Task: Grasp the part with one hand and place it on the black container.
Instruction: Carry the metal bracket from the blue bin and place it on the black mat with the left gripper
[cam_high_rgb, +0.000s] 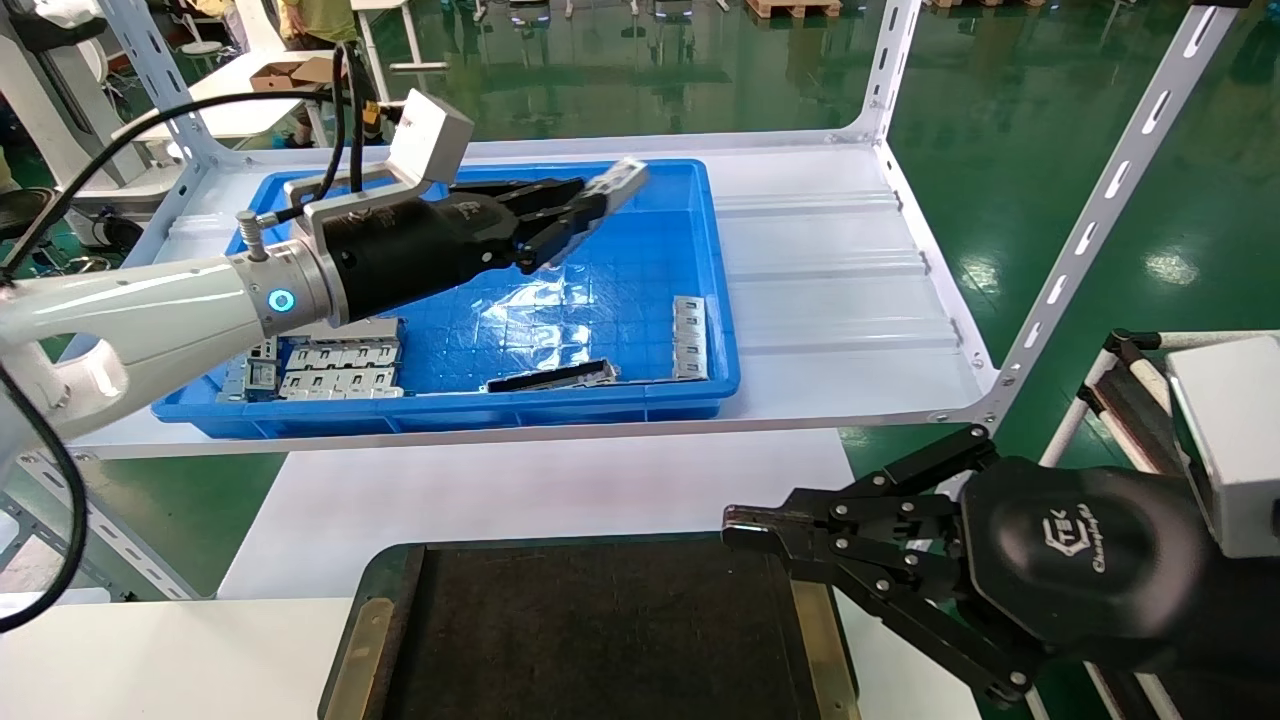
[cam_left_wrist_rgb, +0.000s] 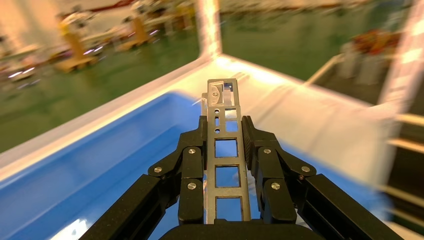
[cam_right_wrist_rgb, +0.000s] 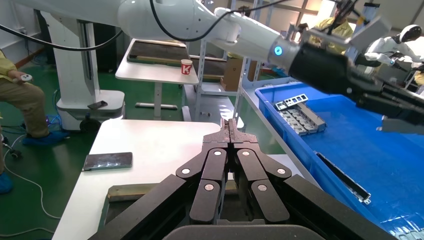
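My left gripper (cam_high_rgb: 580, 212) is shut on the part (cam_high_rgb: 618, 184), a slim silver-grey strip with rectangular cutouts, and holds it in the air above the blue bin (cam_high_rgb: 700, 385). In the left wrist view the part (cam_left_wrist_rgb: 225, 135) stands clamped between the two black fingers (cam_left_wrist_rgb: 192, 167), its tip sticking out past them. The black container (cam_high_rgb: 600, 630) lies on the white table at the near edge, with brass side strips. My right gripper (cam_high_rgb: 745, 525) is shut and empty, hovering at the container's right edge; it also shows in the right wrist view (cam_right_wrist_rgb: 230, 131).
The blue bin holds stacked grey plates (cam_high_rgb: 340, 368) at its near left, a long dark bar (cam_high_rgb: 552, 377) and another slim strip (cam_high_rgb: 689, 337) at its near right. White shelf posts (cam_high_rgb: 1090, 215) frame the shelf. A phone (cam_right_wrist_rgb: 107, 161) lies on the white table.
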